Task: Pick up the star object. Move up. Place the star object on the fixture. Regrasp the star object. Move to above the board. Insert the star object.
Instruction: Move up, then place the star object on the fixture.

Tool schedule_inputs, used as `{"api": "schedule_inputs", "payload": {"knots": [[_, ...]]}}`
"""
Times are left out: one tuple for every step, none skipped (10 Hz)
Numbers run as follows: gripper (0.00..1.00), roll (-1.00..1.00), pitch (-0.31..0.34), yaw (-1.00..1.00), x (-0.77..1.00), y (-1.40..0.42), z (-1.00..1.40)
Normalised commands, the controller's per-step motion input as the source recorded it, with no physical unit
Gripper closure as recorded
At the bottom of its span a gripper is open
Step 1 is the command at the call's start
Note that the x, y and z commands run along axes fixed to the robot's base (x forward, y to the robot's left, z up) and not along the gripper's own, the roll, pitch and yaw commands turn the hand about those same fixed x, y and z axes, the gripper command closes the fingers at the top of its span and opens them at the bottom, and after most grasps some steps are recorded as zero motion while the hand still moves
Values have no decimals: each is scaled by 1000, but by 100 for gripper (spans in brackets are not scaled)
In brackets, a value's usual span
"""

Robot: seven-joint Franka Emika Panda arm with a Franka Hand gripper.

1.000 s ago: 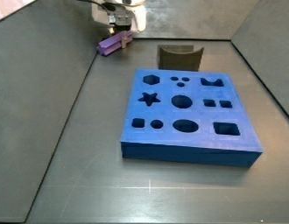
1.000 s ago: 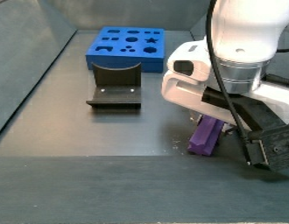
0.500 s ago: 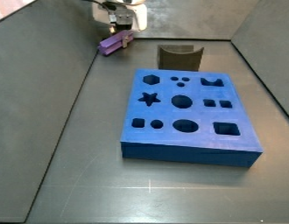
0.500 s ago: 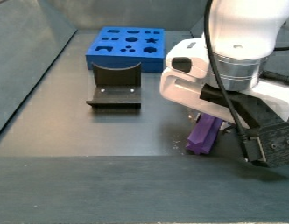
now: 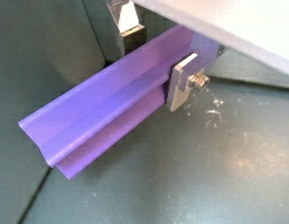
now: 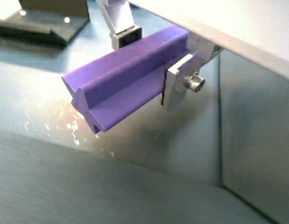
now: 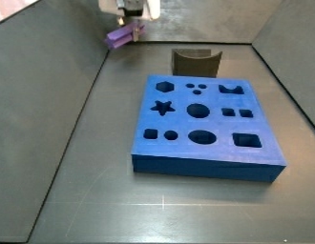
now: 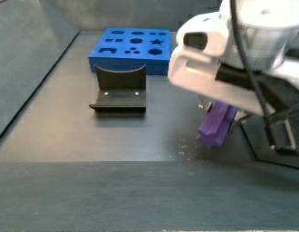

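Note:
The star object (image 5: pixel 117 105) is a light purple ridged prism, and my gripper (image 5: pixel 158 61) is shut on it near one end, a silver finger on each long side. Both wrist views show it the same way (image 6: pixel 123 80), clear of the dark floor. In a side view the prism (image 8: pixel 217 124) hangs tilted under the white gripper body (image 8: pixel 231 56), just off the floor. From the opposite side it (image 7: pixel 119 36) shows small at the far left corner. The blue board (image 7: pixel 205 129) with its star hole (image 7: pixel 160 108) lies mid-floor. The dark fixture (image 8: pixel 118 93) stands between board and gripper.
Grey enclosure walls (image 7: pixel 46 67) ring the dark floor. The fixture (image 7: pixel 196 62) stands just behind the board's far edge. A wall panel (image 6: pixel 258 122) rises close beside the held prism. The fixture's corner (image 6: pixel 47 17) shows in a wrist view.
The gripper has risen with the star object, which has lifted off the floor. The board and fixture have not moved.

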Motion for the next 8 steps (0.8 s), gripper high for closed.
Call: {"api": "schedule_inputs", "payload": {"knots": [[100, 58, 112, -25, -20, 0, 254], [100, 0, 0, 0, 0, 0, 1000], [100, 13, 8, 3, -1, -3, 1000], [100, 23, 29, 1, -11, -2, 1000], [100, 35, 51, -5, -15, -2, 1000], [100, 52, 69, -10, -19, -1, 1000], [100, 70, 90, -7, -25, -3, 1000], [100, 84, 100, -1, -28, -3, 1000]]}}
